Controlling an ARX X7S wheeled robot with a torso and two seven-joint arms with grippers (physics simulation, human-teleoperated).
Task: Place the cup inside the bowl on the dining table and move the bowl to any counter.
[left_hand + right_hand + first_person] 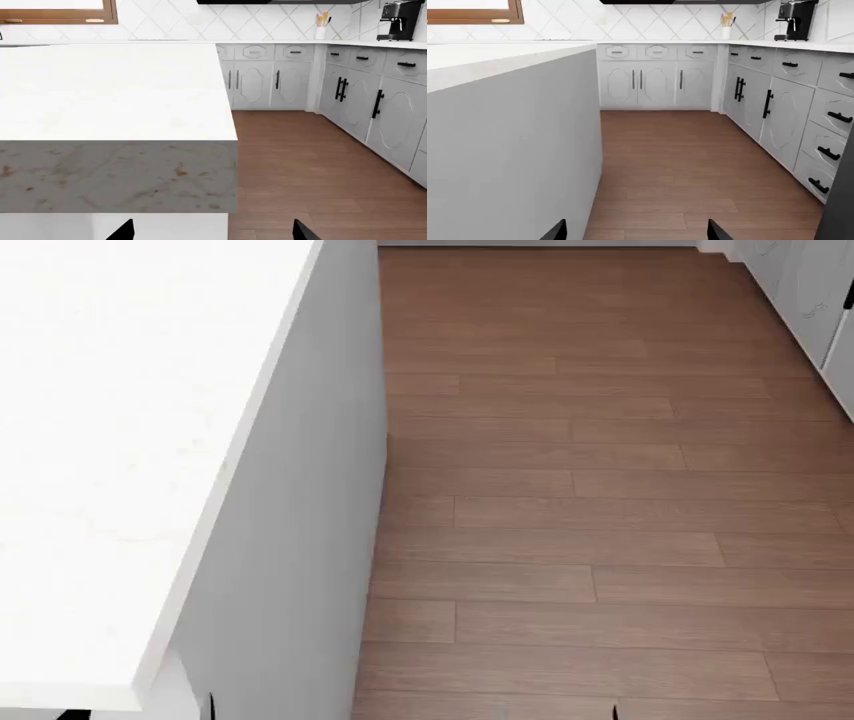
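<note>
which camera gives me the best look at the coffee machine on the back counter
The left wrist view: the black coffee machine shows nearly whole on the counter. The right wrist view has it about the same size but cut off at the top. The head view shows only floor, island and part of the grey cabinets, no machine.

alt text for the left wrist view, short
A speckled off-white stone island counter fills the left half, with nothing on it. Brown wood floor runs right toward grey cabinets with black handles; a black coffee machine stands on the far worktop. Open left gripper tips show.

Speckled stone counter (pixel 113 95) above brown plank floor (pixel 574 490).
</note>
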